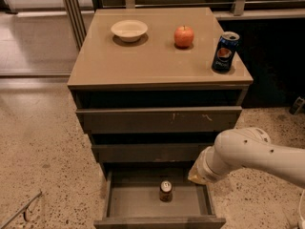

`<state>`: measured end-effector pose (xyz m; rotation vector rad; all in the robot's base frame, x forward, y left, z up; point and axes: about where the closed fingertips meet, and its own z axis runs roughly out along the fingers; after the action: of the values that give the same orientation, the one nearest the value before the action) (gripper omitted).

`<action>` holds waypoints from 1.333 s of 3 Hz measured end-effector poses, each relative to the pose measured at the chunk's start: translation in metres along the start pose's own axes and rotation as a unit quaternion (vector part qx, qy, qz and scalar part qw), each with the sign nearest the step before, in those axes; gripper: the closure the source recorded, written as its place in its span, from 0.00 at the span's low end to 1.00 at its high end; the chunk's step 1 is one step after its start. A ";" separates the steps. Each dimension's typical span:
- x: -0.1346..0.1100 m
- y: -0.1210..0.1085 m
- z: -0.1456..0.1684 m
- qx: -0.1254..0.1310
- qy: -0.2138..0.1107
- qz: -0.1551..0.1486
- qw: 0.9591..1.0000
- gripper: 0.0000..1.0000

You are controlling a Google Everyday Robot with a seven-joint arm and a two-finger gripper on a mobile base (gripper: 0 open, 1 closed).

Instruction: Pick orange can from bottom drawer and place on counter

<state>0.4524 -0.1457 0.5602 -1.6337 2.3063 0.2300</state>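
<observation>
Drawers stack three high in the cabinet front, and the bottom drawer [108, 197], open at the lower centre of the frame, holds the orange can [165, 191]. The can stands upright near the middle of the drawer floor, long axis vertical, silvery top facing up, clear of the drawer walls. The hand [194, 175] sits at the end of a white arm [248, 154] that enters from the right edge, just above the drawer's right rear corner and to the right of the can, apart from it; how wide it stands cannot be told. Above, the glossy tan table [143, 63] carries a pale bowl [129, 30] at upper left, an apple [184, 36] in the middle and a dark-blue Pepsi can [225, 52] at the right edge. Speckled stone floor [43, 147] surrounds the cabinet.
</observation>
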 end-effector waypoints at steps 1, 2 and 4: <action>-0.009 0.013 -0.040 0.096 0.016 -0.042 0.994 0.34; -0.020 0.029 -0.092 0.179 0.030 -0.075 0.980 0.11; -0.032 0.027 -0.124 0.216 0.034 -0.089 0.972 0.00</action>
<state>0.4182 -0.1454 0.6863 -1.6199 2.0492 -0.3501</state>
